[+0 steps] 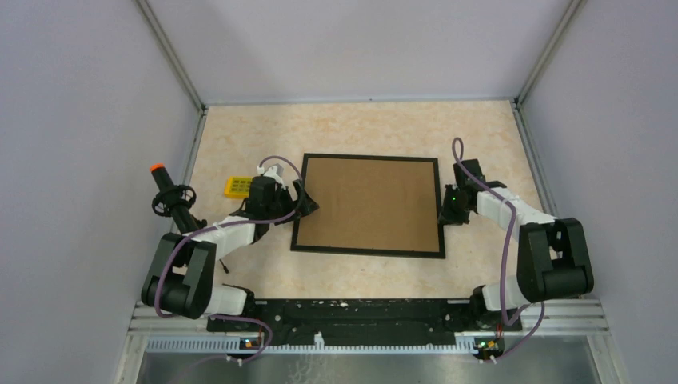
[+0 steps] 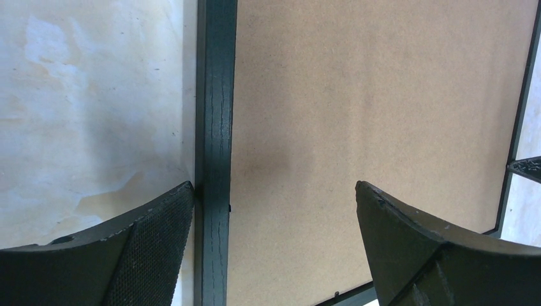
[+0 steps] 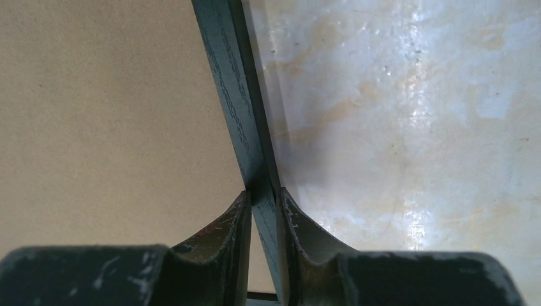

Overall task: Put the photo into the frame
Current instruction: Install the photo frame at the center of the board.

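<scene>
The right pincer (image 3: 265,194) is clamped on the right rail of the frame (image 1: 368,250). The left pincer (image 2: 274,191) stands apart, straddling the left rail. A one-sided pull could twist the thin frame or skid it across the counter (image 1: 360,128). The frame lies mid-picture in the top view, filled by brown cardboard (image 1: 372,200). The photo shows nowhere; whether it lies beneath the cardboard cannot be told.

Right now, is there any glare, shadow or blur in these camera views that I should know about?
Right wrist view: glare streaks on the table, right gripper slightly soft up close. Left wrist view: faint shadow on the brown cardboard sheet beside the frame rail. Top view: even light, sharp.
</scene>
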`<control>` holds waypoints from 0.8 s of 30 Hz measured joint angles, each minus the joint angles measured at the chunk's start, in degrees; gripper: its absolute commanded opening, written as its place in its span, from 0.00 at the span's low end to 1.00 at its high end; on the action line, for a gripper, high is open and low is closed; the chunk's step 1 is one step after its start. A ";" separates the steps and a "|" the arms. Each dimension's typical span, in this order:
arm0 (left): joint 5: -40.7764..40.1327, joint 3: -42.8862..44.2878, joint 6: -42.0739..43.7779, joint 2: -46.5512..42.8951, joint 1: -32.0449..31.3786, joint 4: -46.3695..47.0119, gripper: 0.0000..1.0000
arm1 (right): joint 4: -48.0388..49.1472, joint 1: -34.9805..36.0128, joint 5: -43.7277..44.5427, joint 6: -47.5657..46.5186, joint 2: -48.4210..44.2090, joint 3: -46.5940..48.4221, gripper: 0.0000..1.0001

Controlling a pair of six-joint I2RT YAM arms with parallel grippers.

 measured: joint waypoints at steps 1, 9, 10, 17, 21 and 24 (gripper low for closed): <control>-0.11 0.00 0.07 0.04 0.09 0.07 0.99 | -0.20 0.94 1.20 0.20 0.50 0.50 0.18; -0.98 0.00 0.46 0.11 0.44 0.42 0.99 | -8.37 9.92 14.19 0.81 8.72 10.21 0.22; -0.98 0.00 0.48 0.11 0.46 0.42 0.99 | -9.97 10.99 15.54 0.31 10.10 11.78 0.24; -0.68 -0.11 0.57 0.11 0.68 0.57 0.99 | -17.88 16.26 18.78 -3.89 15.98 20.61 0.47; 0.74 -0.28 0.31 0.13 0.79 0.76 0.99 | -14.88 13.35 11.69 -4.02 14.25 22.49 0.49; 1.51 -0.33 0.13 0.24 0.83 0.92 0.99 | -12.87 6.40 6.23 -4.09 12.22 24.02 0.44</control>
